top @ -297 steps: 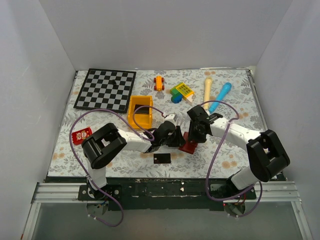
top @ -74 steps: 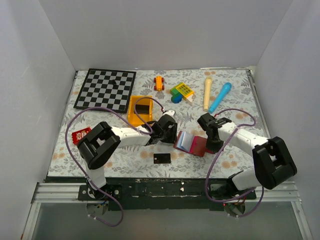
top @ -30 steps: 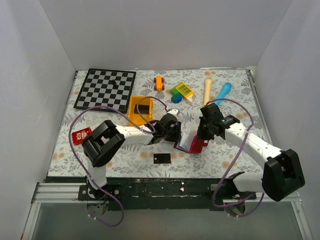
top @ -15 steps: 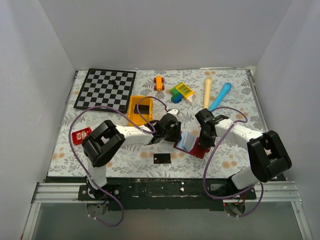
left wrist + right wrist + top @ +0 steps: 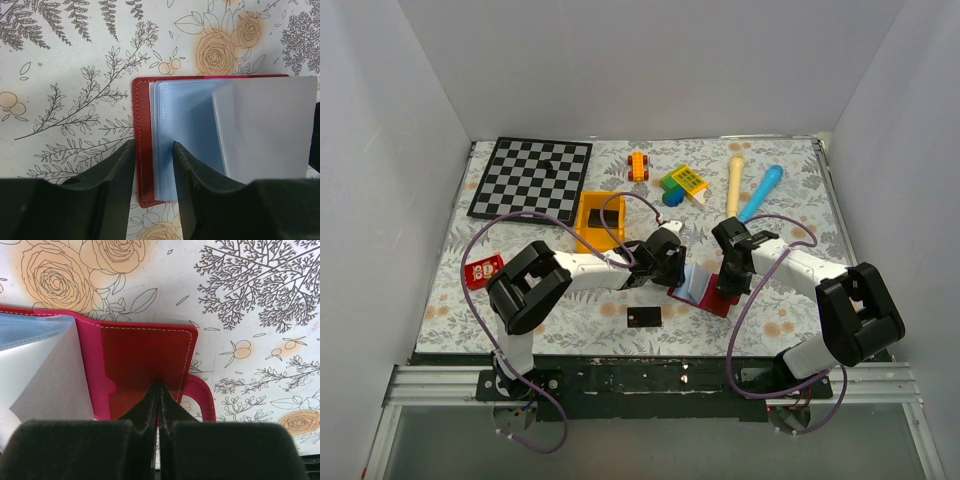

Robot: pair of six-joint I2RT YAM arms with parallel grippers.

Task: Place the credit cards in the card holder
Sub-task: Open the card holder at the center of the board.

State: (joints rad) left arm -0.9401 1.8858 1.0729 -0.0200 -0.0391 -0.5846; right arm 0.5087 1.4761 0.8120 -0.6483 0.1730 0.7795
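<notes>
Change first: approx 10 sec ago the card holder [image 5: 713, 301] was folded shut. Now it lies open on the table [image 5: 570, 310] btw the two arms, w/ the pale blue pockets [image 5: 185, 135] facing up. One sec ago the R arm was higher and the holder was half lifted. Now the R gripper [image 5: 159, 387] is down again, fingers pressed together w/ nothing btw them, tips on the inside of the red right flap. I judge it pins that flap so the holder does not fold back.

The L gripper [image 5: 152, 150] has its fingers apart and is not clamped on anything; the stitched left edge of the holder shows in the gap. For you this means: opening looks done, loading is not begun, and no gripper has a card.

Containers:
- **Holder:** the pockets look empty, no black card is seen in either wrist view.
- **Yellow bin [image 5: 582, 225]:** one dark flat thing [image 5: 601, 212] is inside, maybe a 2nd card, too small to be sure.

One black card [image 5: 643, 317] lies on the table on the near side of the holder, apart from it, same pos. as before.
</notes>
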